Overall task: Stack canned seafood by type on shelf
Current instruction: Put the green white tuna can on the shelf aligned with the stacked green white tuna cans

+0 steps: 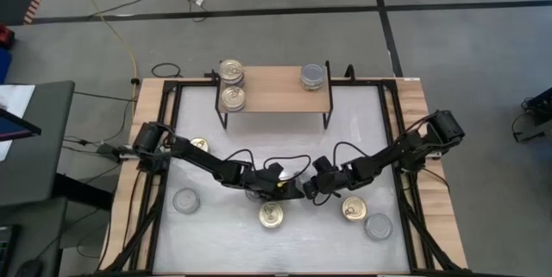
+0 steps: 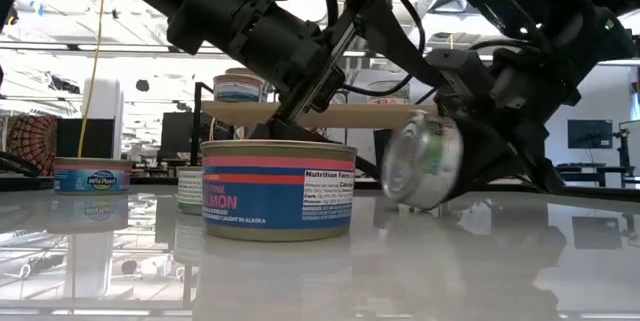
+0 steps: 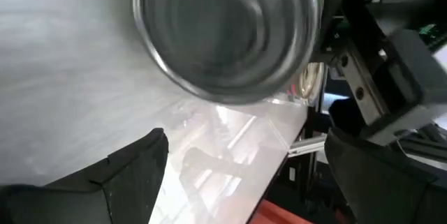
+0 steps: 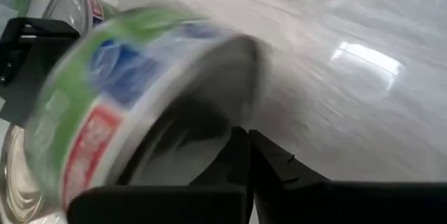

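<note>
A green-labelled can (image 2: 420, 161) with a plain grey end stands tipped up at the middle of the table, between my two grippers. My right gripper (image 4: 248, 140) is shut right beside it. My left gripper (image 3: 246, 137) is open and faces the can's grey end (image 3: 227, 28) from the table's left, a little short of it. In the high view the arms hide this can. The light-wood shelf (image 1: 274, 96) at the far side carries two gold-lidded cans (image 1: 231, 72) (image 1: 233, 97) at its left end and a grey-lidded one (image 1: 313, 75) at its right end. My right gripper comes in low from the table's right with its shut fingers (image 4: 230, 165) against the can's grey end (image 4: 181, 140) near the rim. The can is tilted, label side (image 4: 105, 91) outward. I cannot tell whether its lower edge is on the table or whether it is pinched.
Loose cans lie around the grippers: a gold-lidded salmon can (image 1: 272, 215) near the front edge, another gold one (image 1: 354, 208), grey-lidded ones (image 1: 185, 200) (image 1: 378, 225) and a gold one (image 1: 198, 145) under the left arm. Bare tabletop lies between the shelf and the arms.
</note>
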Tool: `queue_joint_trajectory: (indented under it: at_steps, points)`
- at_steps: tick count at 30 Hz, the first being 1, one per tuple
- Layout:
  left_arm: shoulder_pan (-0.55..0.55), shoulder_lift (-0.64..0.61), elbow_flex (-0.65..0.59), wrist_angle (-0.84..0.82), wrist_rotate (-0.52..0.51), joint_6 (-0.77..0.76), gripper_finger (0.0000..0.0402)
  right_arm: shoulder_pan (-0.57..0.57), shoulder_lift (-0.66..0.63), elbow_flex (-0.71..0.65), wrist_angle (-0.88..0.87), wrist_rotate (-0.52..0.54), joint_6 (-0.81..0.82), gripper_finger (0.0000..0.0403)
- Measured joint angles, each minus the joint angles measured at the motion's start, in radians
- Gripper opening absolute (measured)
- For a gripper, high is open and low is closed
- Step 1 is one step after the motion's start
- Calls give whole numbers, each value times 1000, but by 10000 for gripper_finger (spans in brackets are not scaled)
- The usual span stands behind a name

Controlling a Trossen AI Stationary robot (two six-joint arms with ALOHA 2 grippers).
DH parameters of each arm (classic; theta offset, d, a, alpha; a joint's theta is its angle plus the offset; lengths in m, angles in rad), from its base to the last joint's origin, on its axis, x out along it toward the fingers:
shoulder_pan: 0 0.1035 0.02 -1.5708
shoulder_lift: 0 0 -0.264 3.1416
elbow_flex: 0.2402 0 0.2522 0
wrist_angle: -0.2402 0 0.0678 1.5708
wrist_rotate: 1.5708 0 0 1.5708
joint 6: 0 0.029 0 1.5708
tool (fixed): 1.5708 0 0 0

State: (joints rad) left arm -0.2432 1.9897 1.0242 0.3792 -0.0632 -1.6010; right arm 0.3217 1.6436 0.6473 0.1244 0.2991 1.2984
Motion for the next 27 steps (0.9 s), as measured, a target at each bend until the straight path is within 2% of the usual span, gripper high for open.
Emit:
queue_joint_trajectory:
  at_steps: [12, 15, 20, 27]
  points:
    - [29, -21, 14, -86, -20, 38, 368, 4, -10, 1, 5, 12, -15, 22]
    - [49, -58, 14, -147, -29, 102, 368, 16, -40, 1, -35, 14, -16, 21]
    - [77, -129, 12, -276, -102, 276, 368, 21, -110, 2, -128, 21, -35, 26]
    - [81, -136, 43, -318, -114, 464, 368, 28, -187, 2, -210, 23, -76, 22]
